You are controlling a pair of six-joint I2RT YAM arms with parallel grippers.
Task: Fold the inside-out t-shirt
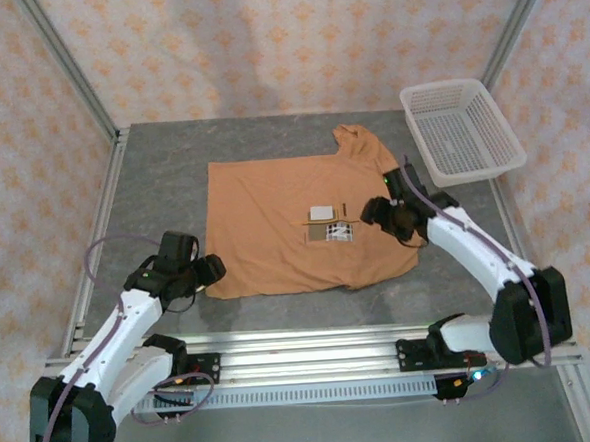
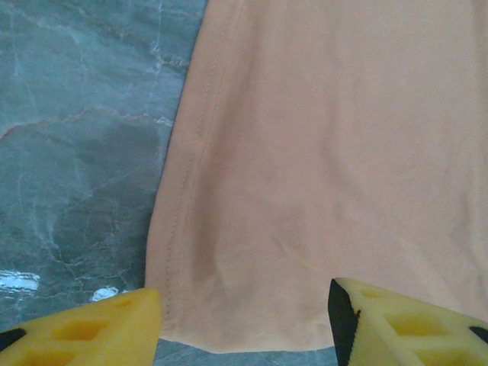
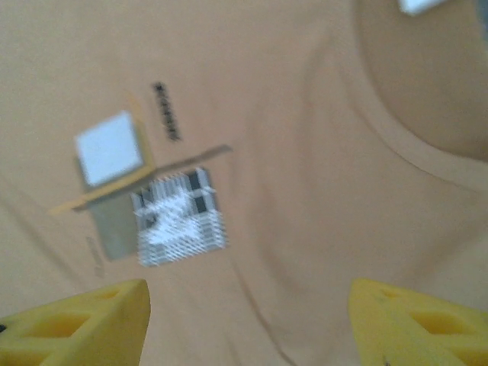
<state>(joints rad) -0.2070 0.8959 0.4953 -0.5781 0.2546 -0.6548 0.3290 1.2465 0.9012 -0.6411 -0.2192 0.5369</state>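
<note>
The orange-tan t-shirt [image 1: 275,222] lies spread flat on the grey table, with a small white and grey print [image 1: 331,229] on its right half. My left gripper [image 1: 210,269] hovers at the shirt's near-left corner. Its yellow fingers [image 2: 84,328] stand open on either side of the hemmed corner [image 2: 229,305], with the cloth flat beneath them. My right gripper [image 1: 372,213] hangs over the shirt's chest, just right of the print [image 3: 179,217] and near the collar seam [image 3: 404,137]. Its jaws are open above the cloth [image 3: 305,152] and hold nothing. A white label edge [image 3: 423,4] peeks in at the top.
A white mesh basket [image 1: 460,131] stands at the back right corner, beyond the right arm. Bare grey tabletop [image 1: 162,179] runs along the shirt's left side and behind it. Metal rails [image 1: 312,335] border the near edge.
</note>
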